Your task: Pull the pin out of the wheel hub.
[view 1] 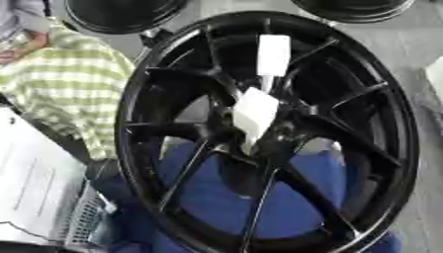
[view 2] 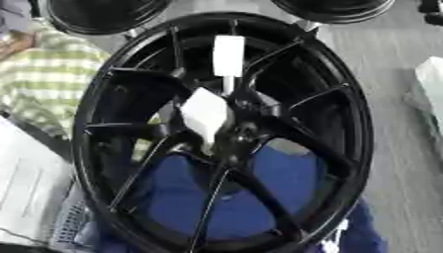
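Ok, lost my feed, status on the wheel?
Neither hand in view. Black wheel lying flat, white blocks at its centre. Pin not made out.

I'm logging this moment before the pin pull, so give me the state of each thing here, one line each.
Wheel: black, spoked, fills the view, no robot hand on it.
White blocks: two on the wheel, one on a stem at the hub's far side, one at the hub.
Pin: cannot make it out at the hub.
Blue cloth: lying behind the spokes.
Robot hands: neither in view.
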Robot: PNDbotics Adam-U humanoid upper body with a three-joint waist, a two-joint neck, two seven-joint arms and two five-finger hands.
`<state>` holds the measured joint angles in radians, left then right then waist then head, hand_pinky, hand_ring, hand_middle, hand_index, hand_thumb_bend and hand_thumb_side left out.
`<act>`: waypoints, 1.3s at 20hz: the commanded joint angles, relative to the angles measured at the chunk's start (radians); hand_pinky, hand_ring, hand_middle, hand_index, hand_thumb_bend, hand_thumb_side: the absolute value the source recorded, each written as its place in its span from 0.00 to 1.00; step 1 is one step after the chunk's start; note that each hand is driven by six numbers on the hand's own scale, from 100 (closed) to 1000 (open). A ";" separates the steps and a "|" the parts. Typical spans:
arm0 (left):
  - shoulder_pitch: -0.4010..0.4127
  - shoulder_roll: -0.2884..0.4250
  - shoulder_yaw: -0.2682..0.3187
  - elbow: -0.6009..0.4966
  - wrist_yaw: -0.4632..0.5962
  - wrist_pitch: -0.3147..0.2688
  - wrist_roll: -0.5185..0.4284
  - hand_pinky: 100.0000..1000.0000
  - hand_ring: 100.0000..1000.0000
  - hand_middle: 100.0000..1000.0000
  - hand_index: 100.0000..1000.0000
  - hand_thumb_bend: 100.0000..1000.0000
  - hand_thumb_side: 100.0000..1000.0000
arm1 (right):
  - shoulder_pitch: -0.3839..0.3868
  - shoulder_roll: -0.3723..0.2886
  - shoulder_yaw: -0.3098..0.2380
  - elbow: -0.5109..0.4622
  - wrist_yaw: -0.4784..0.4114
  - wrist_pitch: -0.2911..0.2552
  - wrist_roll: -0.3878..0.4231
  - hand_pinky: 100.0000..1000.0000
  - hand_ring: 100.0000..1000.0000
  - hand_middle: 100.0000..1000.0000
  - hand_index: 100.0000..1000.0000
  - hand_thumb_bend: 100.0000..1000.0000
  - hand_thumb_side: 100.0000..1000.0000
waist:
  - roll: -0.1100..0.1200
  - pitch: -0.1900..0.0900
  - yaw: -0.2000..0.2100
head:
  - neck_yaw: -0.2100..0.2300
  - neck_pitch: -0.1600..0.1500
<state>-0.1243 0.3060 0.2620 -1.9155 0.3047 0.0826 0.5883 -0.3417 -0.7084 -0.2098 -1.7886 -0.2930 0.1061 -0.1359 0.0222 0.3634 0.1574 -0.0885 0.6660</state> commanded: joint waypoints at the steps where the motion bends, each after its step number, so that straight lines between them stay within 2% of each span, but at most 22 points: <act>1: -0.005 0.014 0.003 -0.017 -0.008 -0.001 -0.005 0.67 0.51 0.53 0.69 0.43 0.51 | -0.007 -0.022 -0.014 -0.003 0.003 -0.001 0.003 0.80 0.71 0.57 0.71 0.00 0.49 | 0.000 -0.013 0.000 | 0.004 -0.005; 7: -0.004 0.013 0.000 -0.014 -0.018 0.001 -0.009 0.67 0.51 0.53 0.70 0.43 0.51 | -0.010 -0.020 -0.013 0.001 -0.006 0.004 0.012 0.80 0.71 0.57 0.71 0.00 0.49 | 0.000 -0.016 -0.001 | -0.010 -0.006; 17: -0.001 0.006 0.002 -0.013 -0.017 0.002 -0.009 0.67 0.51 0.53 0.70 0.43 0.51 | -0.014 -0.026 -0.010 0.006 0.004 0.004 0.014 0.80 0.71 0.57 0.71 0.00 0.48 | 0.004 -0.021 0.001 | -0.070 0.005; 26: 0.001 0.008 0.002 -0.012 -0.018 0.001 -0.010 0.67 0.51 0.53 0.70 0.43 0.51 | -0.040 -0.064 0.009 0.003 0.023 0.005 0.033 0.80 0.72 0.58 0.71 0.00 0.43 | 0.001 -0.029 0.001 | -0.066 0.005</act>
<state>-0.1226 0.2974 0.2610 -1.9153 0.2912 0.0876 0.5819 -0.3695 -0.7262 -0.1969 -1.7772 -0.2803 0.1130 -0.1084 0.0237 0.3605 0.1575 -0.1585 0.6752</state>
